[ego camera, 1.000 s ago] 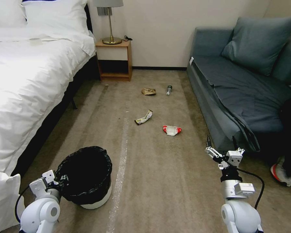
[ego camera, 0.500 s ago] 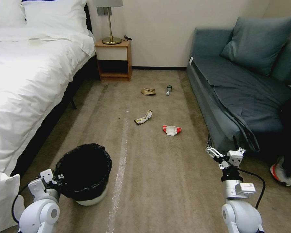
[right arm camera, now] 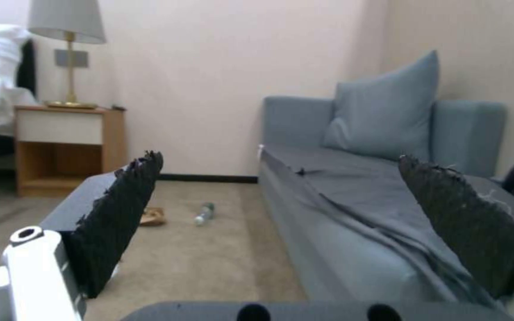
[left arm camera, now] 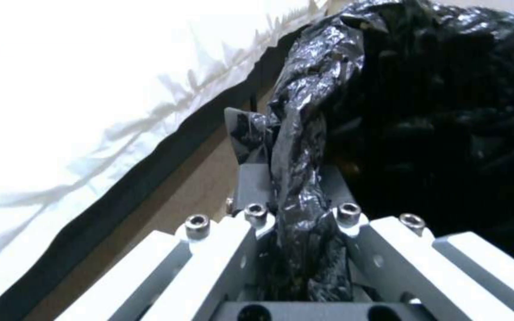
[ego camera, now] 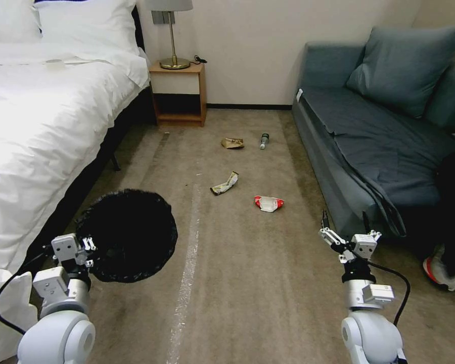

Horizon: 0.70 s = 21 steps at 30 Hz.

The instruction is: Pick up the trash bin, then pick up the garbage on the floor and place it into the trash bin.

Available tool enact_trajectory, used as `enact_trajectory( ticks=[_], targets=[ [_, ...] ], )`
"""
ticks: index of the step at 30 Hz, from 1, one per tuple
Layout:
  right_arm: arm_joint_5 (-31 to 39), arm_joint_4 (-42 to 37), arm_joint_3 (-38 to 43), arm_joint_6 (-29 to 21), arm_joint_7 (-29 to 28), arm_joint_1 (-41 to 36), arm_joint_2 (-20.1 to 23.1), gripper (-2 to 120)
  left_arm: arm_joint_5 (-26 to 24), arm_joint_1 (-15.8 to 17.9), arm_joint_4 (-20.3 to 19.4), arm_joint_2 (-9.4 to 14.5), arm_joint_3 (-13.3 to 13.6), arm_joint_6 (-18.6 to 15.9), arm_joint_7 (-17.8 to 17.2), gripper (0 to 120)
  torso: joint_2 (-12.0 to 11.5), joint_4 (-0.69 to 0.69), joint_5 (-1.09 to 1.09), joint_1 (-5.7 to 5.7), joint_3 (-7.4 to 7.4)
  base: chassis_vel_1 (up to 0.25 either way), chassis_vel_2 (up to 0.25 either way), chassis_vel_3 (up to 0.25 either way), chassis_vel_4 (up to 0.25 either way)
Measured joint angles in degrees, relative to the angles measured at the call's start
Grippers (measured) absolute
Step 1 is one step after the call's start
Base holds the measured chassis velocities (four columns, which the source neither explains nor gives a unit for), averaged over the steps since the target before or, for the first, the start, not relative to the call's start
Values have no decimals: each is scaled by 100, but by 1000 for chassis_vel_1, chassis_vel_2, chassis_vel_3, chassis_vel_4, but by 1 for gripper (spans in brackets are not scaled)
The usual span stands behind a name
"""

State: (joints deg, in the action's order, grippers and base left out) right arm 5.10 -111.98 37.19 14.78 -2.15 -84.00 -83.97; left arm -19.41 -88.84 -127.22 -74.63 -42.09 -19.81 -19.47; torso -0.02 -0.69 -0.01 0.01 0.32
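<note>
Four litter items are lying on the floor between bed and sofa: red wrapper, gold wrapper, paper bag, bottle. Left gripper is holding the bin by the bed's edge, jaws clamped on its black liner; what is inside cannot be told. Right gripper is hovering beside the sofa, jaws apart.

- Trash bin: off the carpet now, raised and tipped, its black-lined mouth turned toward the head camera (white base hidden).
- Left gripper: higher than before, clamped on the bin's bagged rim, carrying it upward beside the bed.
</note>
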Motion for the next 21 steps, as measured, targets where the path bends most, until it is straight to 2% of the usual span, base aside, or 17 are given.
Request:
enact_trajectory(
  ticks=[1, 6, 21],
  targets=[
    [-197, 48, 0, 10, -287, 58, -41, 100, 50, -59, -180, -10, -1, 7, -33, 4, 0, -1, 1, 0, 0, 0, 0, 0, 0],
    [-359, 141, -16, 105, -465, 106, -62, 100, 69, -108, -239, -22, -19, 21, -61, 4, 0, 0, 0, 0, 0, 0, 0, 0, 0],
    [-334, 286, -64, 454, 18, 57, -28, 100, 13, -64, -37, -96, -15, 85, -180, 4, 0, 0, 0, 0, 0, 0, 0, 0, 0]
  ],
)
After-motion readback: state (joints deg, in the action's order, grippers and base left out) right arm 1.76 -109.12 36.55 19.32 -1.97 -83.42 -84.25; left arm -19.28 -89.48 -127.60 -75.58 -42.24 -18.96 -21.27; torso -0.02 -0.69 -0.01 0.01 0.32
